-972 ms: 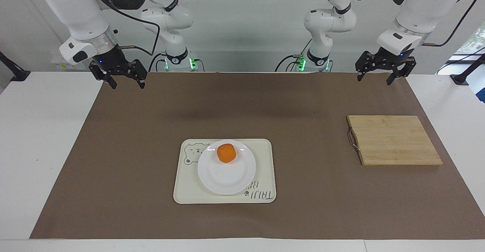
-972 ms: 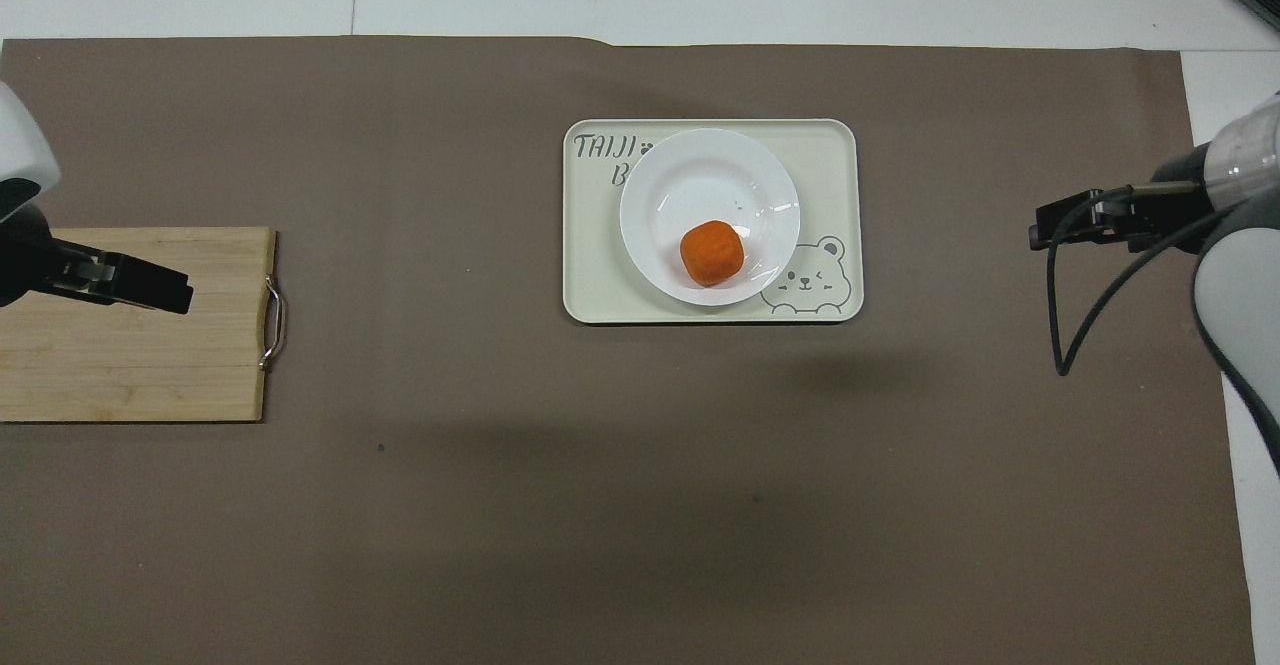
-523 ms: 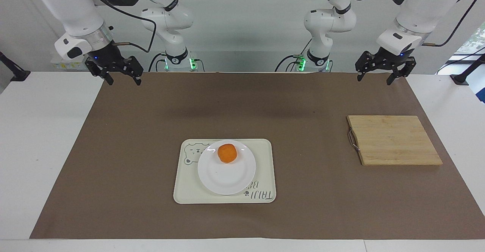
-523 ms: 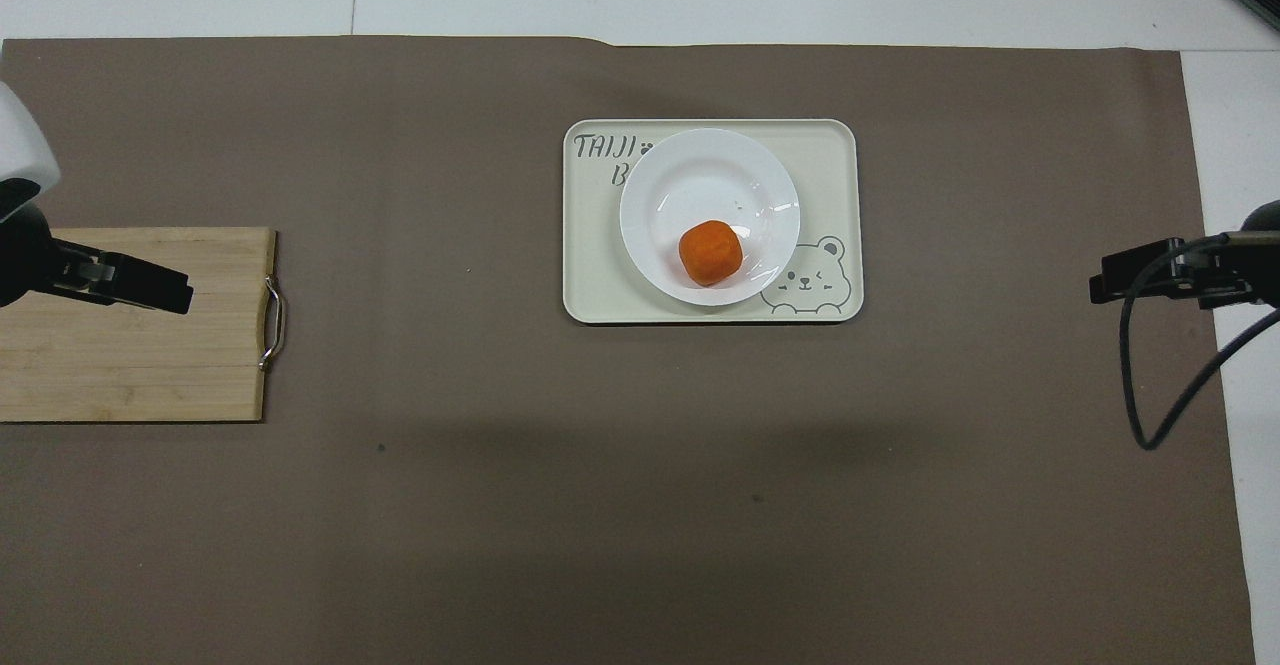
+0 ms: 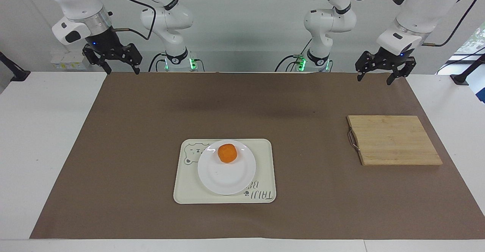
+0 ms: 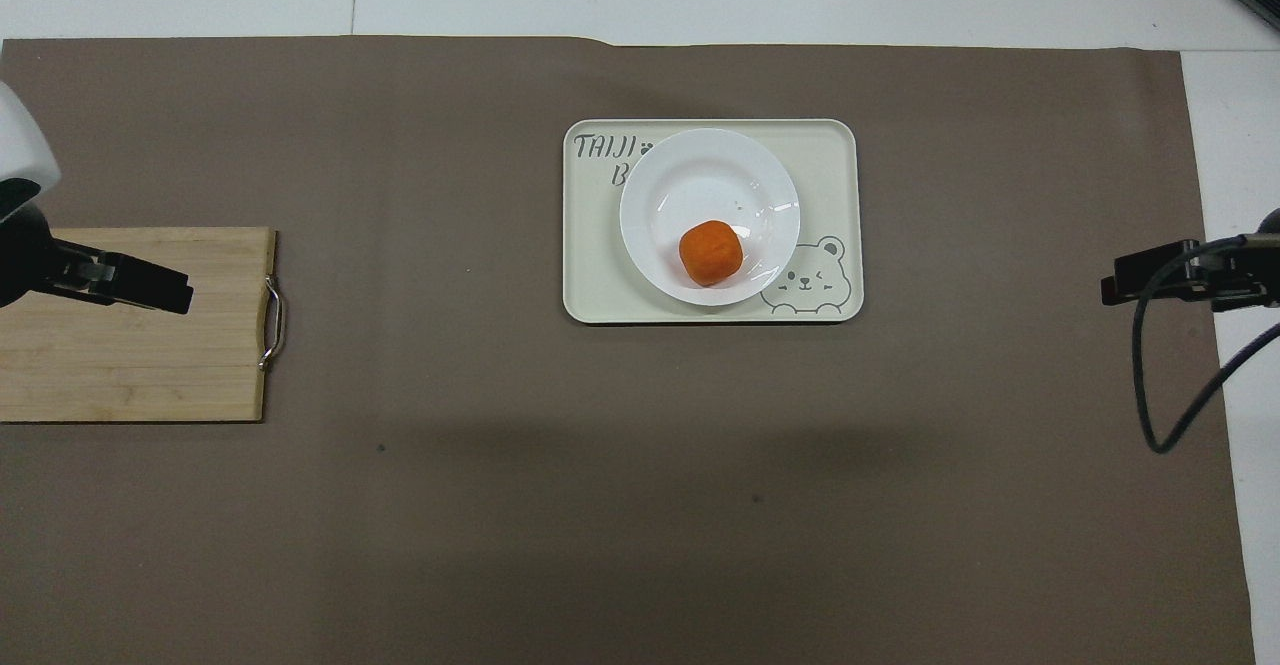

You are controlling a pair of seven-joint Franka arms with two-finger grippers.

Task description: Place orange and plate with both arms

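Right gripper point(image 5: 119, 68) has retracted to the frame's upper left; both grippers spread, empty. Orange point(image 5: 227, 153) rests on plate point(image 5: 226, 178): placement complete.

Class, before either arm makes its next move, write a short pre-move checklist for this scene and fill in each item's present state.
1. Orange rests on plate: ok.
2. Plate sits on bear tray: ok.
3. Left pincer open, holding nothing: ok.
4. Right pincer open, holding nothing: ok.
5. Both pincers raised, apart from the tray: ok.
6. Wooden cutting board bare, toward the left arm's end: ok.
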